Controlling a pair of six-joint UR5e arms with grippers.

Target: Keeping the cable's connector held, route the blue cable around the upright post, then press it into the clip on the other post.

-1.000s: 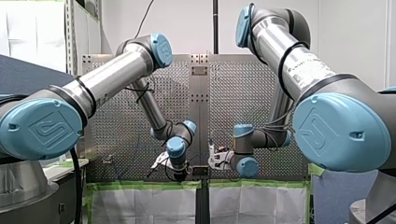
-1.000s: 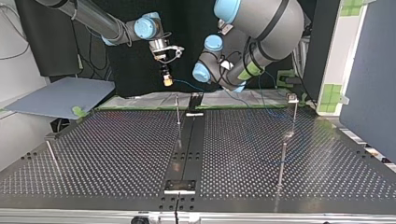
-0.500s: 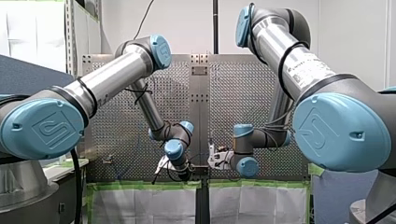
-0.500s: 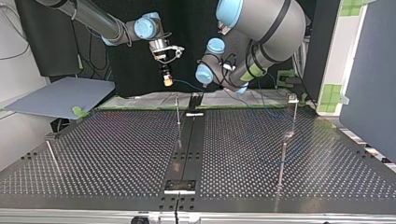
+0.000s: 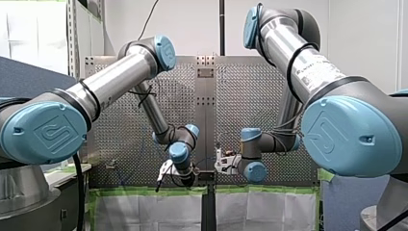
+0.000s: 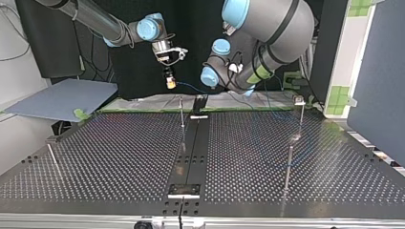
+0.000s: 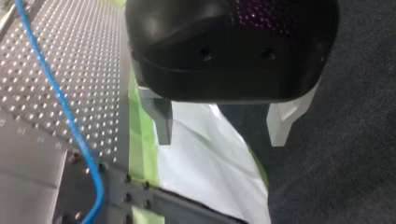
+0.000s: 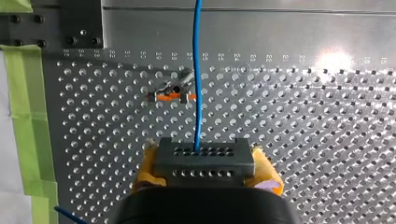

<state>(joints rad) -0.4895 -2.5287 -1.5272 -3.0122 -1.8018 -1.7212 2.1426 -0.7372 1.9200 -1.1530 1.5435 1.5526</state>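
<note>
A: What does my right gripper hold?

B: My right gripper (image 8: 204, 164) is clenched on the connector (image 8: 204, 156). The connector is a flat grey block with two rows of small round holes, pinched between yellow pads (image 8: 145, 170).

A: How does the cable look?

B: The blue cable (image 8: 198, 70) is thin, smooth and bright blue. It leaves the middle of the connector's upper row of holes and runs straight ahead of the gripper, in front of the perforated board (image 8: 303, 116). It passes a small metal and orange fitting (image 8: 170, 93) on the board. I cannot tell whether they touch.

A: Where is that in the wider scene?

B: In the top view the right gripper hangs near the board's far edge, left of the middle. The cable trails from it toward the view's right, toward my left arm (image 6: 267, 28). A thin upright post (image 6: 182, 112) stands near the gripper. A capped post (image 6: 301, 107), with a small block on top, stands at the far right.

A: And my left gripper?

B: My left gripper (image 7: 222, 123) is released. Its fingers (image 7: 162, 119) stand spread with nothing between them. A stretch of the blue cable runs beside it across the board, apart from the fingers. Under the gripper are green tape (image 7: 137, 135) and a white sheet (image 7: 201, 163).
</note>
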